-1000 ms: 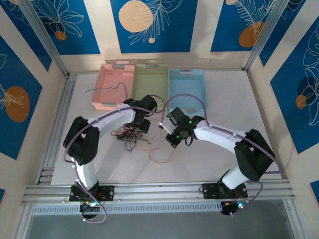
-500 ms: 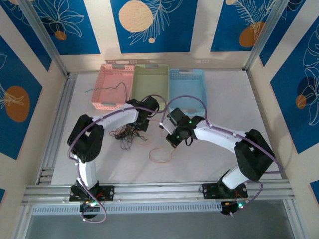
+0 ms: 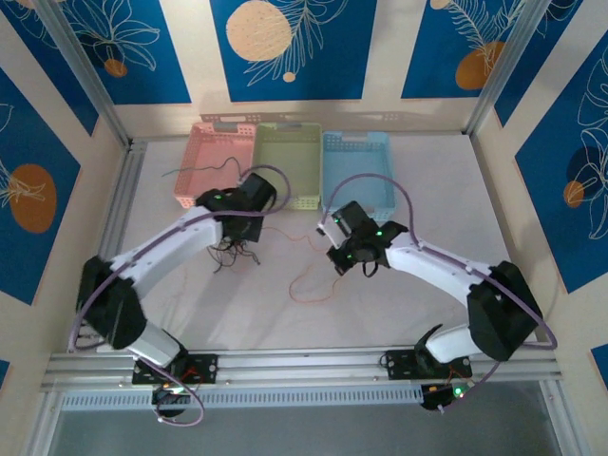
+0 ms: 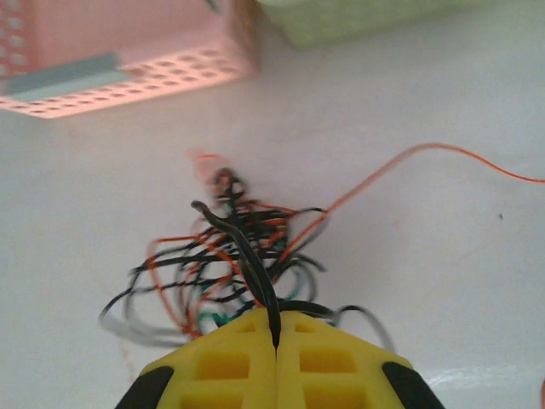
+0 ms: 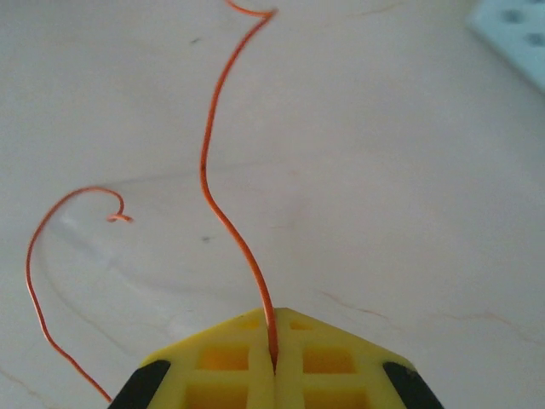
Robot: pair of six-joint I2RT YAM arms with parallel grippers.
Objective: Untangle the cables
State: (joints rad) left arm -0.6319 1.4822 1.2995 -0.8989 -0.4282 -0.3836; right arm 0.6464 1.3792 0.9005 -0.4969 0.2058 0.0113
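While your left gripper (image 4: pixel 275 317) rises near the pink basket (image 4: pixel 128 60), its yellow fingers (image 4: pixel 230 362) are pressed together on a single black cable (image 4: pixel 241 245). That cable rises out of the tangle (image 4: pixel 223 264). The knot of black, orange and dark cables sits on the white table (image 4: pixel 426 281), just in front of the fingertips. Part of it hangs clear of the surface. One orange cable (image 4: pixel 409 158) leaves the knot and arcs away to the right.

From overhead, you see the left gripper (image 3: pixel 237 231) over the tangle (image 3: pixel 231 253), just short of the pink basket (image 3: pixel 204 190). Another thin dark cable (image 3: pixel 201 169) lies across that basket, apart from the rest. The green basket (image 3: pixel 290 157) and the blue basket (image 3: pixel 356 157) stand beside it along the far edge of the table (image 3: pixel 446 218).

Your right gripper (image 5: pixel 274 317) is closed too, pinching the orange cable (image 5: pixel 223 170) between its fingertips. The strand snakes away from the tips across the table (image 5: pixel 409 196), and a second curl bends round at the left. A corner of the blue basket (image 5: pixel 515 34) shows at the upper right. Overhead, the right gripper (image 3: pixel 335 258) sits near the middle of the table, in front of the blue basket and well to the right of the tangle. The orange cable (image 3: pixel 309 282) lies in a loose loop between the two arms.
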